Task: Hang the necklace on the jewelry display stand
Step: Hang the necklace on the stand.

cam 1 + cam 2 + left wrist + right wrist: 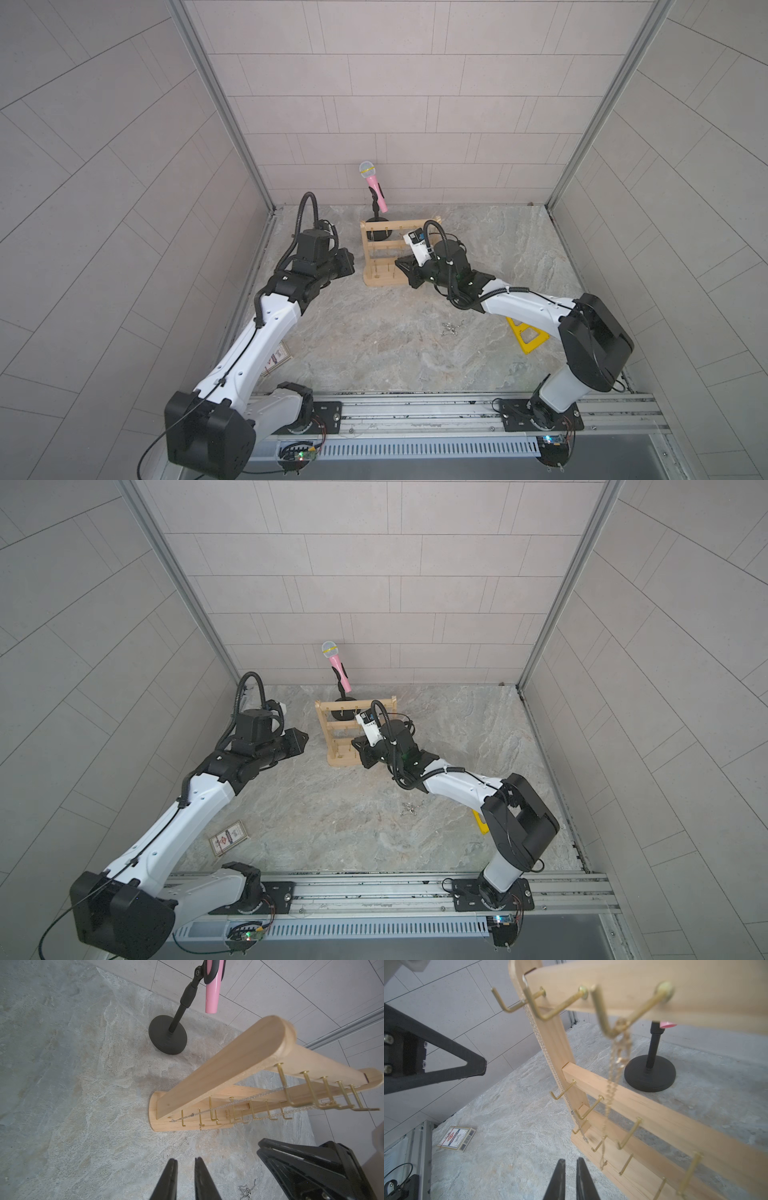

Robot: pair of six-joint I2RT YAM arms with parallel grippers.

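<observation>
The light-wood jewelry display stand [382, 253] [353, 733] stands upright at the back of the table. A gold necklace [612, 1076], blurred, hangs from a top-bar hook. A silver chain [542, 1039] hangs from the end hook beside the post. Another silver necklace [451, 329] [247, 1188] lies loose on the table. My right gripper [401, 266] [571, 1159] is raised in front of the stand, jaws slightly apart, holding nothing. My left gripper [347, 266] [185, 1159] is left of the stand, open and empty.
A black stand with a pink microphone [376, 187] is right behind the rack. A yellow plastic frame [528, 334] lies under the right arm. A small card box [228, 837] lies at the front left. Tiled walls close in three sides.
</observation>
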